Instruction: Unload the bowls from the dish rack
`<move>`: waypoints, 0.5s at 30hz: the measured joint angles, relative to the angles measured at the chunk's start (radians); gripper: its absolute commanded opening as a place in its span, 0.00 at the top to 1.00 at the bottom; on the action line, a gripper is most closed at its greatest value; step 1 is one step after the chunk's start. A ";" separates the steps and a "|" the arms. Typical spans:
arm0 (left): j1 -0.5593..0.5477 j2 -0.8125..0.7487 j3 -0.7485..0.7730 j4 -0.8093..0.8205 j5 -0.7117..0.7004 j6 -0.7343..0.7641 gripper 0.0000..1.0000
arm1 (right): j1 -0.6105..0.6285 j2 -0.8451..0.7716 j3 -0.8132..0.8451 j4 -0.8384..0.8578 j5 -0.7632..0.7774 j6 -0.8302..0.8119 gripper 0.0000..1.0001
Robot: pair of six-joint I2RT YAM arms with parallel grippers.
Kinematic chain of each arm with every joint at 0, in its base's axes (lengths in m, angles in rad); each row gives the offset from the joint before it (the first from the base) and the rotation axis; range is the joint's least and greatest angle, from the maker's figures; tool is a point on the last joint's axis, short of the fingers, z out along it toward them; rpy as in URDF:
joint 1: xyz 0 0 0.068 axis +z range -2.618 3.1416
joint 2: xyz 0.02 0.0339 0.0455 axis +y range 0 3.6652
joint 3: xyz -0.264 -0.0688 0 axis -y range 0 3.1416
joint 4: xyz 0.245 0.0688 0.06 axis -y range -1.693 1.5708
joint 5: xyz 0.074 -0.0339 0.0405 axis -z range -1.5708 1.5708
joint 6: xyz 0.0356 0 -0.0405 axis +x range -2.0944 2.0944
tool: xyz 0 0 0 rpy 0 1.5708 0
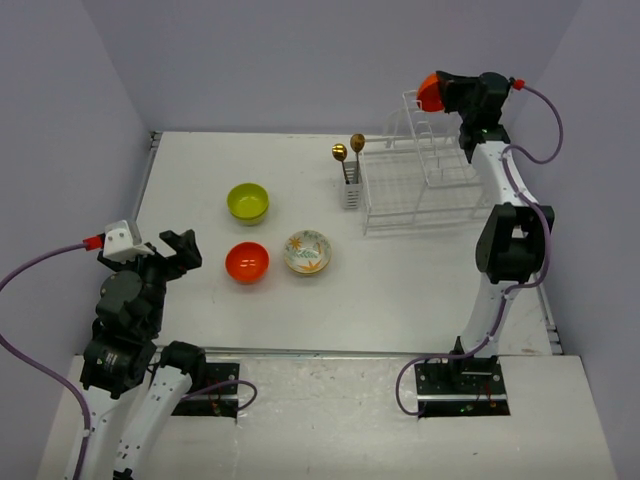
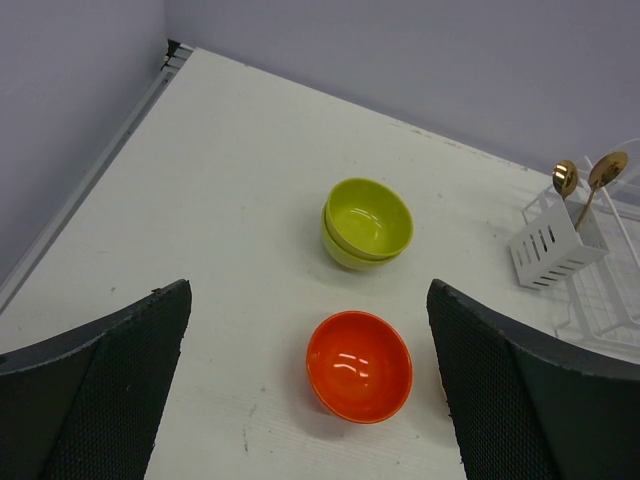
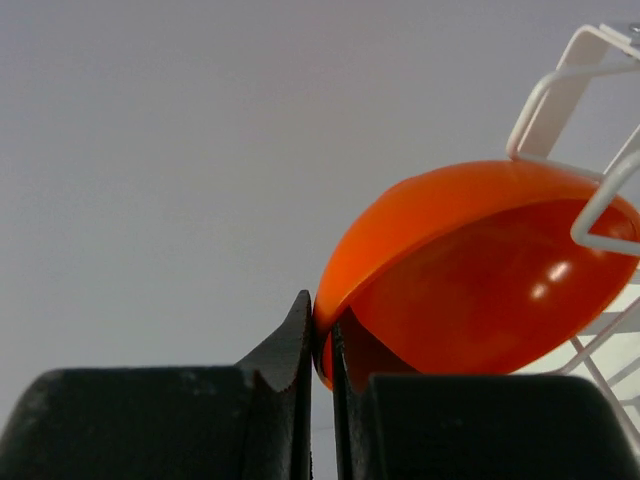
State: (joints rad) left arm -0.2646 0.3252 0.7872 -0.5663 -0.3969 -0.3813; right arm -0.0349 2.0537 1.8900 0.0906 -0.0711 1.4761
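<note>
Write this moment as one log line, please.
right gripper: shut on held orange bowl, at dish rack top | left gripper: open, empty | on table: stacked lime-green bowls, second orange bowl, floral bowl

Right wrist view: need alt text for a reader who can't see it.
The right gripper pinches the rim of a tilted orange bowl, its glossy inside facing the camera. White wires of the dish rack cross the bowl's right side.

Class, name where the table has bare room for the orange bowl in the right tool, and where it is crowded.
Free: table between dish rack, floral bowl and right arm; also behind the lime-green bowl. Crowded: left-centre, around the table's orange bowl.
</note>
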 measured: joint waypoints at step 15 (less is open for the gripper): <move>-0.006 -0.001 0.000 0.004 0.001 0.002 0.00 | 0.007 -0.123 -0.294 0.292 0.020 0.028 1.00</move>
State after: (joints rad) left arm -0.2707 0.3241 0.7868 -0.5625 -0.3962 -0.3798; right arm -0.0280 1.9308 1.5955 0.3828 -0.0513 1.5043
